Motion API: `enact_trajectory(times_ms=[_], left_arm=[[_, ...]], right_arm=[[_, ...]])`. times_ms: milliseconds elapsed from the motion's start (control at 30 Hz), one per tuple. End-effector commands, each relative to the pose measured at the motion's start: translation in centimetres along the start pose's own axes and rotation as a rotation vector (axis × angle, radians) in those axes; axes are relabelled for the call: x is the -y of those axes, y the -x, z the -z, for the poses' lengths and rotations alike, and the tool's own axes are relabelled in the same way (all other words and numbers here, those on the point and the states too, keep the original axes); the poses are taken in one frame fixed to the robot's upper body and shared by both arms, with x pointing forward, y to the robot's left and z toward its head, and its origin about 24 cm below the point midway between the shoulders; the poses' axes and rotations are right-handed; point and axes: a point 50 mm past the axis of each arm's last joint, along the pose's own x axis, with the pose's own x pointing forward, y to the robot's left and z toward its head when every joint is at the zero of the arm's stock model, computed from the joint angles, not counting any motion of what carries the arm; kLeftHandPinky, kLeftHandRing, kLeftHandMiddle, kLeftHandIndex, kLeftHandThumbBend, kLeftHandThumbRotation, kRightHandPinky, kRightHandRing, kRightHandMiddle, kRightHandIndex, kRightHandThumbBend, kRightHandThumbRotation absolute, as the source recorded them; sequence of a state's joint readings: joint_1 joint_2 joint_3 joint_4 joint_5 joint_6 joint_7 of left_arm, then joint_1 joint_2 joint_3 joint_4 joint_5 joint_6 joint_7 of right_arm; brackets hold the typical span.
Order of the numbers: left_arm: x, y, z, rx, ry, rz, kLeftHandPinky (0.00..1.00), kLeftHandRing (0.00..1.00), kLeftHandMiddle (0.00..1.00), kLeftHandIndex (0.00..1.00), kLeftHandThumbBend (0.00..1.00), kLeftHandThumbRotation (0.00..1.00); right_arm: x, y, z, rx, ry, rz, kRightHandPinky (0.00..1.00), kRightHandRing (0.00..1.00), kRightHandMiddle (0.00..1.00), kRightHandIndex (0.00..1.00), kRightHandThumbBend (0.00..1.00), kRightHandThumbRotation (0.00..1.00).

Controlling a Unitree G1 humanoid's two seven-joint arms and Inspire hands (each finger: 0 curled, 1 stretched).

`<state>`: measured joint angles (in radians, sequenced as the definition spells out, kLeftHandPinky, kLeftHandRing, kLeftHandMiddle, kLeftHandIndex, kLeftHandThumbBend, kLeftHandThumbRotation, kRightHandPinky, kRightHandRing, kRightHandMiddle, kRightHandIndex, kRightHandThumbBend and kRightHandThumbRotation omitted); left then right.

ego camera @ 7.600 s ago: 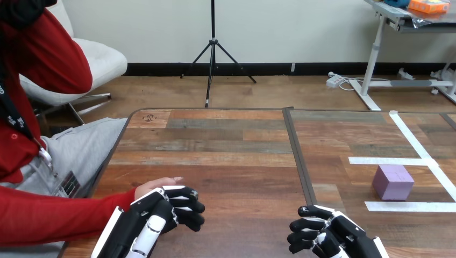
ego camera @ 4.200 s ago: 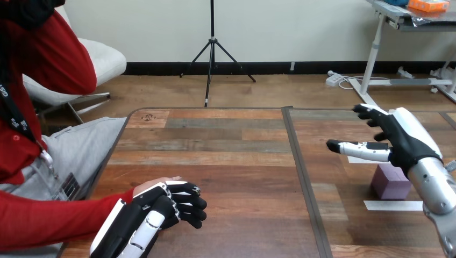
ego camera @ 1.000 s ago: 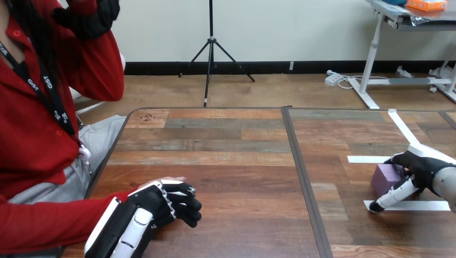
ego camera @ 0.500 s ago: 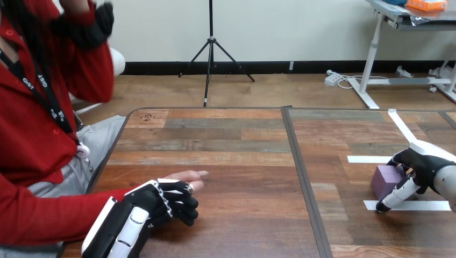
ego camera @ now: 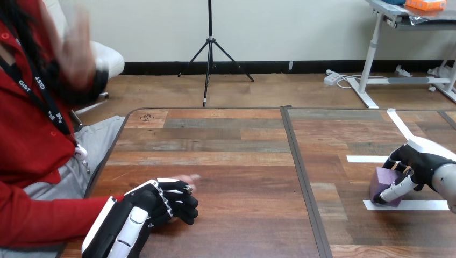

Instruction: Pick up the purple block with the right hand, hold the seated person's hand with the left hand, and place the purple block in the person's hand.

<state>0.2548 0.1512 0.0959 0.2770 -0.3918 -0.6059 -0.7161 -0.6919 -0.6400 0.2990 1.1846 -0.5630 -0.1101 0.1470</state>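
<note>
At the table's (ego camera: 231,150) right side, the purple block (ego camera: 383,184) sits just left of the right hand (ego camera: 422,161), its near corner over the end of a white tape strip (ego camera: 425,205). Can't tell if the block is fully flat on the wood. The right arm comes in from the right edge, wrist low and the hand's white back facing up. The hand is closing on the block: dark fingers hook over its far top edge, and one black-and-white finger (ego camera: 397,189) lies across its near right face.

Near left corner: the left hand (ego camera: 156,201) is palm down over the person's hand (ego camera: 189,178), fingers curled round it. Only the person's fingertips poke out on the far side.
</note>
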Motion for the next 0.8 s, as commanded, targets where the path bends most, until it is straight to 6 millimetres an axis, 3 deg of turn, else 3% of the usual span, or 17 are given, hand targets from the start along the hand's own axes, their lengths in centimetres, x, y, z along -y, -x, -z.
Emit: enact_trajectory(times_ms=[0,767], left_arm=[[-0.41,-1.91,-1.60,0.100,-0.038,0.024,0.52,0.56,0.59,0.61,0.68,0.87],[-0.49,-1.80,-1.61,0.095,-0.031,0.017,0.51,0.55,0.59,0.60,0.71,0.86]], right_arm=[[2.45,0.18,-0.37,0.027,-0.009,0.102,0.55,0.58,0.61,0.54,0.65,0.00],[2.49,0.27,-0.65,0.065,-0.002,0.140,0.44,0.50,0.53,0.50,0.67,0.00]])
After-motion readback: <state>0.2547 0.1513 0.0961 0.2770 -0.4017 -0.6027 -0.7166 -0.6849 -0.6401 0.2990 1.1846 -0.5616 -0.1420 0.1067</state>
